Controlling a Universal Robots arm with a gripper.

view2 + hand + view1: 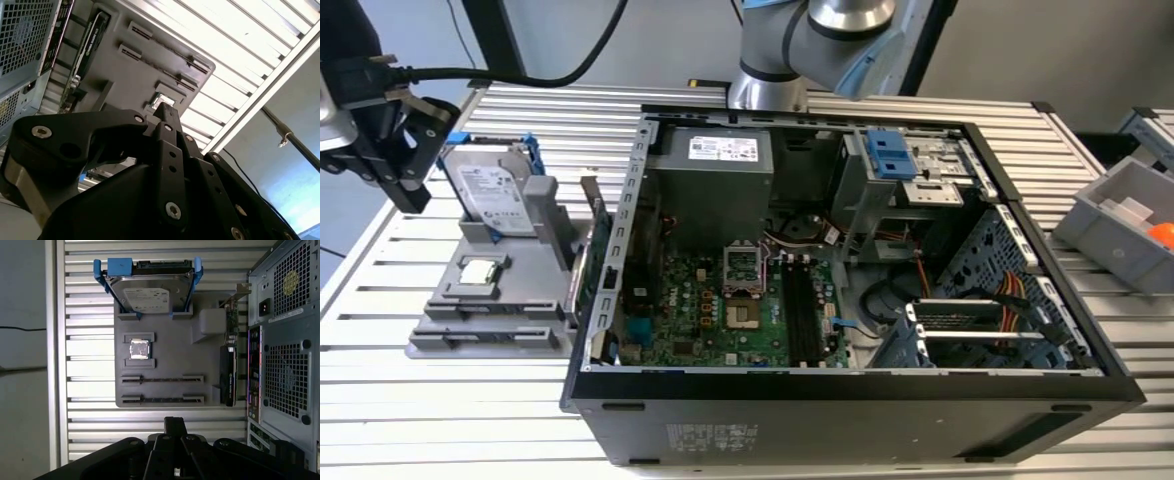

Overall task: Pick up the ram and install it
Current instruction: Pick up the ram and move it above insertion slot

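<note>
In the exterior view, your gripper [411,195] hung above the gray tray [480,300] at that view's left. In the first wrist view, the ram [162,379] showed as a thin dark strip, edge-up in the tray's slot. In the second wrist view, the fingertips [167,117] looked closed and empty.

Exterior view above computer case [854,410], both wrist views close over grey holder [167,357]

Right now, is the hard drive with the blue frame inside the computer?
No, the hard drive stands upright in the gray holder beside the computer case, outside it.
</note>
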